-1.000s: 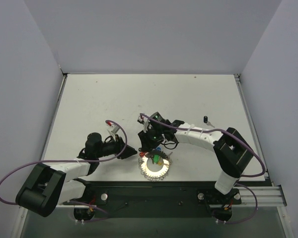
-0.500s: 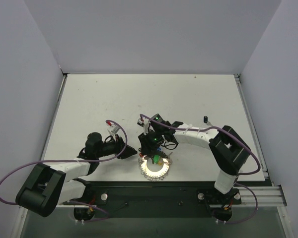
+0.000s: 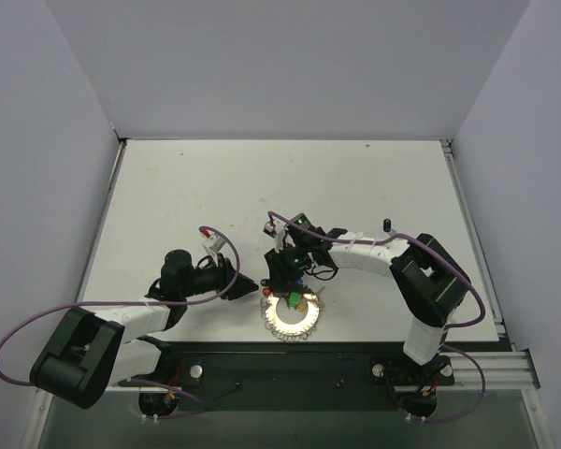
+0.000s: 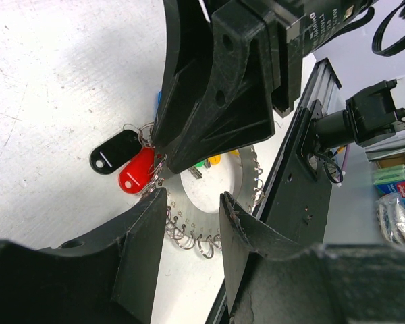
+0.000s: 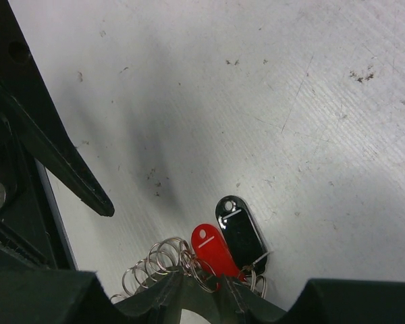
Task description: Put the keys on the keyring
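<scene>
One red plastic-headed key (image 4: 136,177) lies under the narrowed right gripper (image 4: 158,145), at the toothed silvery keyring's (image 4: 246,177) left rim; left gripper (image 4: 192,196) part open.

- Top external: high behind the arm bases (image 3: 421,355), looking down, distant, whole table (image 3: 215,187) framed.
- Both wrist views: close, low, sharing the red key (image 4: 136,177) and keyring (image 4: 246,182).

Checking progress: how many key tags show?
At least 5: black tag and red tag at the keyring rim, green tag and yellow tag by its hole, blue tag by the right gripper's fingers. The right gripper may hide others.
</scene>
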Controlling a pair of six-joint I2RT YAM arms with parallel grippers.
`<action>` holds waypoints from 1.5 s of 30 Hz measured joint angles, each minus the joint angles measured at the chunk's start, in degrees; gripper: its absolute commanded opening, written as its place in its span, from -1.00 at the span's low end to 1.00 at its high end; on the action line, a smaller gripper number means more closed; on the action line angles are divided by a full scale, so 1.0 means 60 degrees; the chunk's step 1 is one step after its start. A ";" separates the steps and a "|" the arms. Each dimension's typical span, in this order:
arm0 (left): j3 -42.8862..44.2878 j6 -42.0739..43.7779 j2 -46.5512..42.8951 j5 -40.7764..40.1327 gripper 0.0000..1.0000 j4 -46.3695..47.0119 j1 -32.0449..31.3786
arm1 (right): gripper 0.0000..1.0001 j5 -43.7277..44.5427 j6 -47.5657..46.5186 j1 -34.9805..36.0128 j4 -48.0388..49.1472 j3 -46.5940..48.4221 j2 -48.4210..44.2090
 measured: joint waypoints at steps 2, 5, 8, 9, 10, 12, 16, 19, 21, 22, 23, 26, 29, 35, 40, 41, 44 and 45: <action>0.0000 0.0000 0.0015 0.0000 -0.07 0.0011 0.0000 | -0.43 -0.0062 0.0000 0.0000 0.0058 -0.0007 0.0084; 0.0000 0.0000 0.0036 0.0000 -0.07 0.0011 0.0000 | -0.43 -0.0138 -0.0011 0.0004 0.0073 -0.0015 0.0146; 0.0000 -0.0004 0.0055 0.0000 -0.07 0.0018 0.0000 | -0.49 -0.0157 -0.0029 0.0004 0.0091 -0.0015 0.0186; 0.0000 -0.0004 0.0062 0.0004 -0.07 0.0025 0.0000 | -0.55 -0.0157 -0.0029 0.0004 0.0098 -0.0015 0.0197; 0.0000 -0.0004 0.0069 0.0000 -0.07 0.0040 0.0000 | -0.64 -0.0153 -0.0029 0.0004 0.0102 -0.0015 0.0208; 0.0000 -0.0004 0.0080 0.0004 -0.07 0.0066 0.0000 | -0.71 -0.0157 -0.0033 0.0004 0.0109 -0.0015 0.0208; 0.0000 -0.0004 0.0080 0.0000 -0.07 0.0073 0.0000 | -1.00 -0.0189 -0.0022 0.0004 0.0164 -0.0015 0.0226; 0.0000 -0.0007 0.0080 0.0000 -0.07 0.0073 0.0000 | -1.00 -0.0226 -0.0022 0.0004 0.0189 -0.0015 0.0229; 0.0000 -0.0007 0.0080 0.0004 -0.07 0.0073 0.0000 | -1.00 -0.0226 -0.0022 0.0004 0.0193 -0.0015 0.0229; 0.0000 -0.0007 0.0080 0.0004 -0.07 0.0073 0.0000 | -1.00 -0.0226 -0.0022 0.0004 0.0193 -0.0015 0.0229; 0.0000 -0.0007 0.0080 0.0004 -0.07 0.0073 0.0000 | -1.00 -0.0226 -0.0022 0.0004 0.0193 -0.0015 0.0229; 0.0000 -0.0011 0.0047 0.0011 -0.07 0.0073 0.0000 | -1.00 -0.0244 -0.0025 0.0004 0.0193 -0.0015 0.0229; 0.0000 -0.0011 -0.0095 0.0062 -0.07 0.0073 0.0000 | -1.00 -0.0273 -0.0029 0.0000 0.0189 -0.0015 0.0226; 0.0000 -0.0011 -0.0546 0.0149 -0.07 0.0069 0.0000 | -1.00 -0.0415 -0.0051 -0.0015 0.0120 -0.0011 0.0066; 0.0000 -0.0029 -0.0896 0.0262 -0.07 0.0073 0.0000 | -1.00 -0.0954 -0.0102 -0.0138 0.0044 -0.0011 -0.0590; 0.0000 -0.0047 -0.0951 0.0284 -0.07 0.0073 0.0000 | -1.00 -0.1078 -0.0109 -0.0160 0.0029 -0.0011 -0.0754; 0.0000 -0.0124 -0.1155 0.0324 -0.07 0.0091 -0.0011 | -1.00 -0.1446 -0.0175 -0.0197 -0.0047 0.0015 -0.1231; 0.0004 -0.0149 -0.1206 0.0328 -0.07 0.0095 -0.0022 | -1.00 -0.1566 -0.0193 -0.0197 -0.0102 0.0044 -0.1341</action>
